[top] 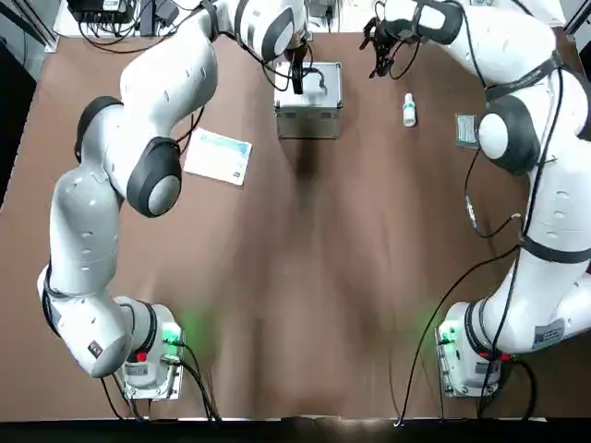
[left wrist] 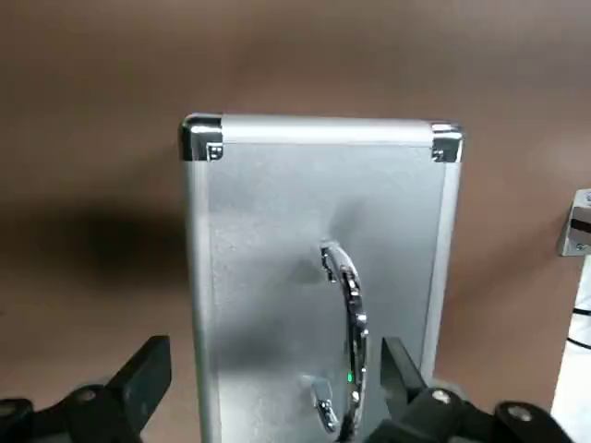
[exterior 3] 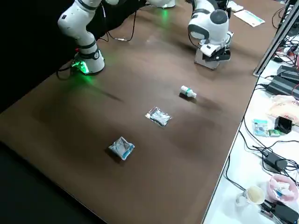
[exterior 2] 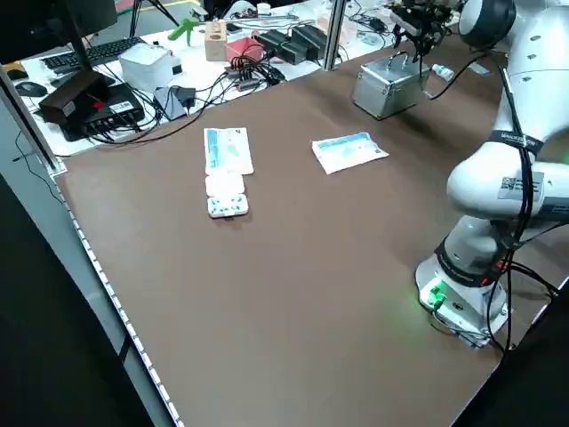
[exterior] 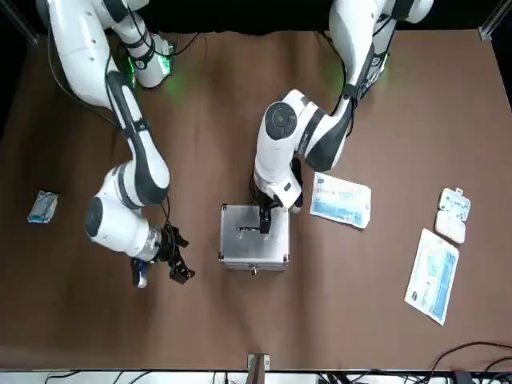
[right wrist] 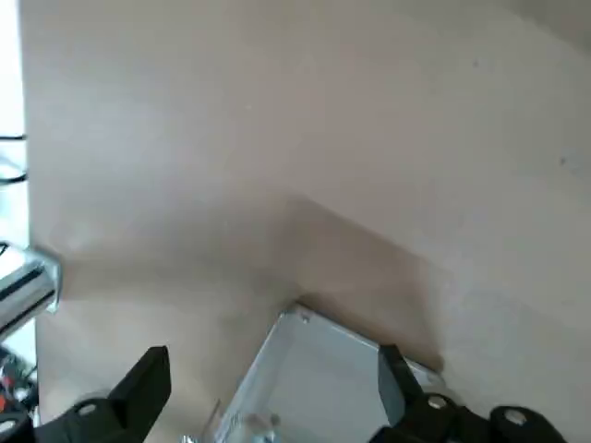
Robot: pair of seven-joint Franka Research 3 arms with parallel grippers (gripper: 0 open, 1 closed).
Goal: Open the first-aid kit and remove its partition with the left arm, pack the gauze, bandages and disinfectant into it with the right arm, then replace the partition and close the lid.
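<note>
Hovering open over the closed case (left wrist: 268,277), left gripper (left wrist: 277,392) holds 0 items.

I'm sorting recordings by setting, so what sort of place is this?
Probably a robotics lab: two robot arms, left and right, are mounted at one table, with a keyboard and tangled cables beyond it.

Bench layout, seen from the robot's side. Near the middle of the far edge: the kit (top: 309,115). Right of the kit, in order: the bottle (top: 409,111), a first packet (exterior 3: 159,116), and a second packet (exterior 3: 122,148) toward the right edge. Left of the kit: a near pack (exterior: 341,200), then a far-left pack (exterior: 433,276), with a hinged box (exterior: 453,214) just before it.
</note>
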